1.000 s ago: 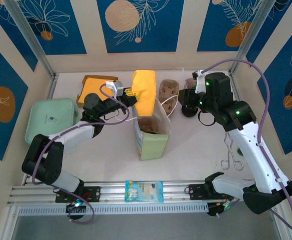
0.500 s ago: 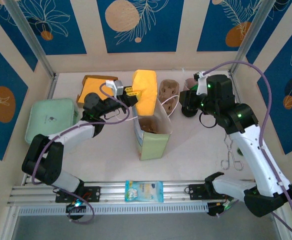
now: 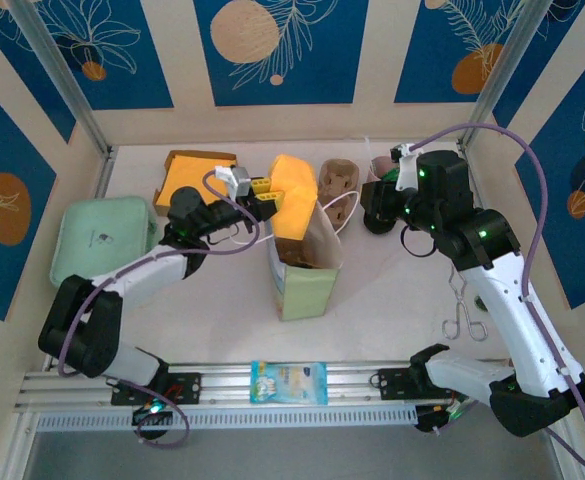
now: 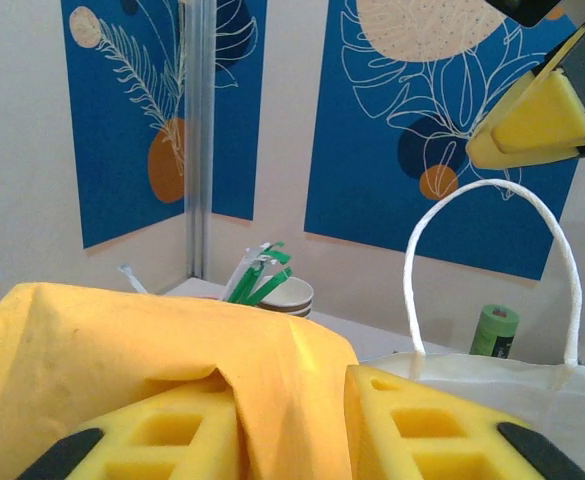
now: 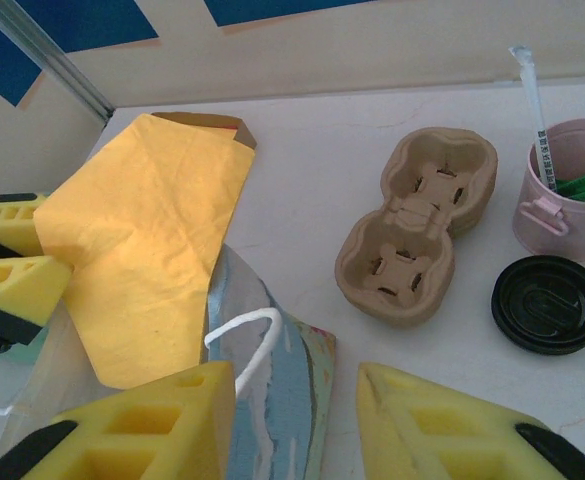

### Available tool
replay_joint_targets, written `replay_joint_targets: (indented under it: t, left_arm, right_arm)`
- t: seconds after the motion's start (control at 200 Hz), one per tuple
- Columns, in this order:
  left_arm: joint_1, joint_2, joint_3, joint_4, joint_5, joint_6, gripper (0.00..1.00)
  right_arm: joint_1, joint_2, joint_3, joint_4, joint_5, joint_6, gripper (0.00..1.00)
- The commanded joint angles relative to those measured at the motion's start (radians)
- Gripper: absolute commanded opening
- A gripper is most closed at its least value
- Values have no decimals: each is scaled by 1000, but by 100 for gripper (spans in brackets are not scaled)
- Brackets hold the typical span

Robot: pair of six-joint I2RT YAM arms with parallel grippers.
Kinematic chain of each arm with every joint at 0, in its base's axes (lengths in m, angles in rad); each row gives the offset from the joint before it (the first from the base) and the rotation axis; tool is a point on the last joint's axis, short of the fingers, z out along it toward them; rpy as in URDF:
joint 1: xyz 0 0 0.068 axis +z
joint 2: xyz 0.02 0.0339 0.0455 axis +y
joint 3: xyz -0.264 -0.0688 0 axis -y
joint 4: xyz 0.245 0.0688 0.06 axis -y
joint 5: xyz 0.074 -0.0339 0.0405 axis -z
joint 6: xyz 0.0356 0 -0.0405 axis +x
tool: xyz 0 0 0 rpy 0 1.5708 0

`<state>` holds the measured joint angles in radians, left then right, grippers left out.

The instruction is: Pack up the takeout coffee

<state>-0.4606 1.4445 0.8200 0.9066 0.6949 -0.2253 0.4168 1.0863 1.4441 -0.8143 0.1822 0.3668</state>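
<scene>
Tabletop (image 3: 392,290): wrap (image 3: 290,195) now sits lower in bag (image 3: 307,285), hold of my left gripper (image 3: 259,188) unclear, right gripper (image 5: 292,385) spread empty, coffee (image 5: 550,303) unpacked.

The large yellow paper sheet (image 5: 147,250) looks matt and softly creased. Under it, the tall paper bag (image 5: 272,400) has a shiny printed side and a white twisted-cord handle (image 4: 487,184). The brown two-cup carrier (image 5: 417,235) is dull, rough moulded pulp. The round black lid (image 5: 550,303) is smooth plastic with a faint sheen, and the small pink cup (image 5: 562,190) looks smooth too.
</scene>
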Motion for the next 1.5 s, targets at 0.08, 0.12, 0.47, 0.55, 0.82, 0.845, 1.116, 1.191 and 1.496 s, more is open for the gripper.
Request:
replay_joint_targets:
  t: [0.08, 0.12, 0.47, 0.55, 0.82, 0.845, 1.116, 1.191, 1.496]
  left_arm:
    - [-13, -51, -20, -41, -21, 50, 30]
    - [-13, -57, -23, -49, -24, 52, 31]
    - [-23, -120, -54, -151, -49, 103, 48]
    - [-26, -138, -62, -170, -62, 122, 52]
    - [-29, -197, -42, -319, -87, 218, 61]
    - [-29, -204, -42, -332, -89, 226, 63]
    - [-29, -238, -32, -409, -96, 257, 69]
    - [-30, -240, -29, -424, -95, 264, 69]
    - [-30, -266, -6, -507, -107, 305, 80]
  right_arm:
    - [-6, -22, -4, 21, -20, -2, 37]
    - [-6, -22, -3, 21, -21, -1, 37]
    - [-4, -17, 15, 21, -26, -5, 38]
    - [-4, -16, 20, 20, -26, -5, 38]
    - [-4, -10, 32, 23, -26, -6, 38]
    - [-3, -9, 34, 23, -26, -6, 38]
    - [-3, -8, 36, 26, -24, -5, 38]
    - [-1, -8, 36, 26, -21, -4, 38]
    - [-1, -12, 31, 23, -19, -5, 38]
